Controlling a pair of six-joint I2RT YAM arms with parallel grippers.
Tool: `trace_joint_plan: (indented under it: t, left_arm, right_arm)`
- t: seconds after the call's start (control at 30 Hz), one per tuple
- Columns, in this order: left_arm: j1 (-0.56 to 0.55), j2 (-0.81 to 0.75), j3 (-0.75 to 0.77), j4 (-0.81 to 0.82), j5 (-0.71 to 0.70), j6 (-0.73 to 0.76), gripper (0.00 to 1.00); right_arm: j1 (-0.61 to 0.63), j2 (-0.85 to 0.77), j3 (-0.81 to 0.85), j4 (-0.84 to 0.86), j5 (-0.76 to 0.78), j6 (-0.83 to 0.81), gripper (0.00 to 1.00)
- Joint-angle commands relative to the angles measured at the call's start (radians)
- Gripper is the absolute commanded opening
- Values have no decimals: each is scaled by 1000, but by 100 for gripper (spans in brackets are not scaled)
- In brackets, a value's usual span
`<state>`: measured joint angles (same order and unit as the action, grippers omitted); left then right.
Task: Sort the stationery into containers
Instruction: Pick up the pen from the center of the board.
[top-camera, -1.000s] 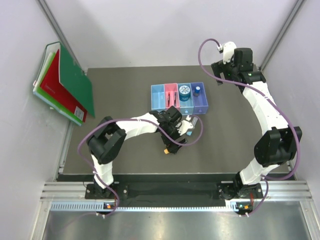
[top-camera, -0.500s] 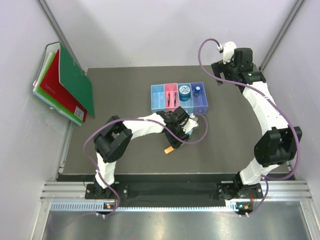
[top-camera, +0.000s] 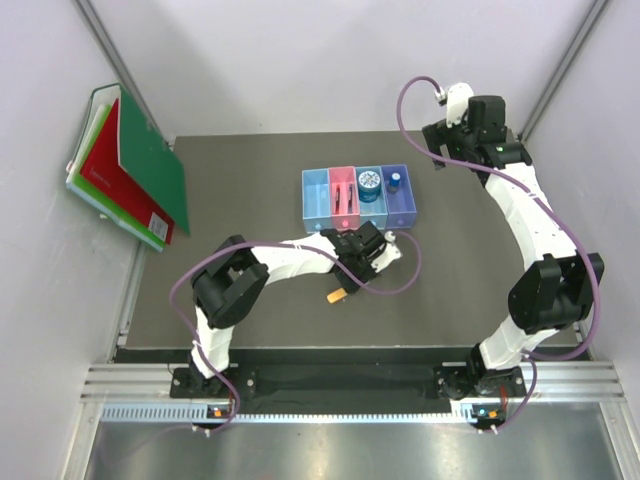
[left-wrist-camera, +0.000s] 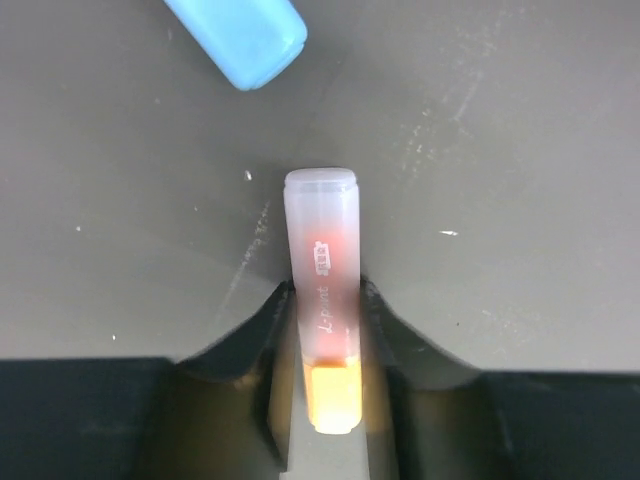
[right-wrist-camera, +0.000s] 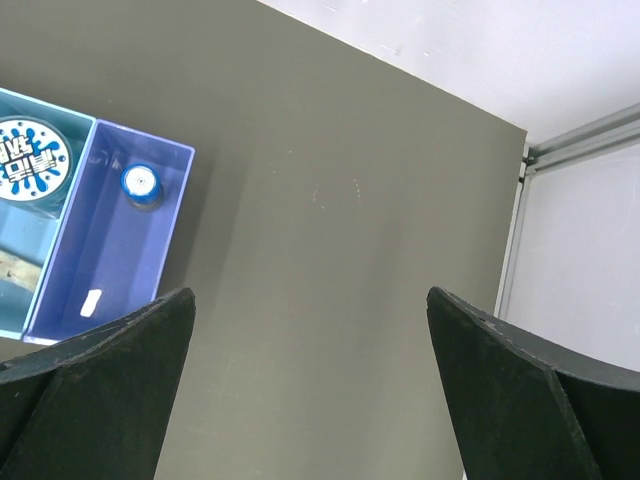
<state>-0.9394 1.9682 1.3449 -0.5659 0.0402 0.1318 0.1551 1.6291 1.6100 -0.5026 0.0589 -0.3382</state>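
My left claw (left-wrist-camera: 327, 300) is clenched on the yellow-pink stick (left-wrist-camera: 322, 235), my fingers pinching its sides close to the yellow end while it lies flat on the dark table (left-wrist-camera: 520, 150), near the bins (top-camera: 304, 195). It looks like light, stiff, smooth plastic, so I judge it could slip or swivel. A hold nearer its middle would carry it steadier.

Left arm (top-camera: 290, 252) and right arm (top-camera: 520, 215) match: white link shells, chunky black joint housings, purple cable (top-camera: 404, 100) looped off each wrist, matte black fingers (right-wrist-camera: 100, 360), possibly orange LEDs at the near bases.
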Motion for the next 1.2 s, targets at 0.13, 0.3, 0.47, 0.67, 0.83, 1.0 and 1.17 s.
trace_joint_plan:
  t: [0.13, 0.3, 0.47, 0.67, 0.83, 1.0, 1.17]
  left_arm:
    - [-1, 138, -70, -75, -120, -24, 0]
    - [5, 110, -32, -78, -151, -28, 0]
    - [39, 86, 69, -114, -152, -21, 0]
    - [99, 98, 253, -190, -151, -20, 0]
    - [160, 109, 417, -247, -111, -32, 0]
    - [183, 77, 511, -259, -45, -24, 0]
    - [205, 48, 563, -220, -17, -47, 0]
  right_arm:
    - [12, -37, 67, 39, -5, 11, 99]
    - [12, -31, 76, 42, -4, 1, 99]
    - [12, -20, 93, 42, -5, 2, 99]
    - [11, -12, 103, 49, 2, 1, 99]
    - [12, -9, 100, 50, 13, -2, 99]
    - [11, -11, 106, 55, 28, -12, 99]
    - [12, -5, 128, 58, 42, -15, 99]
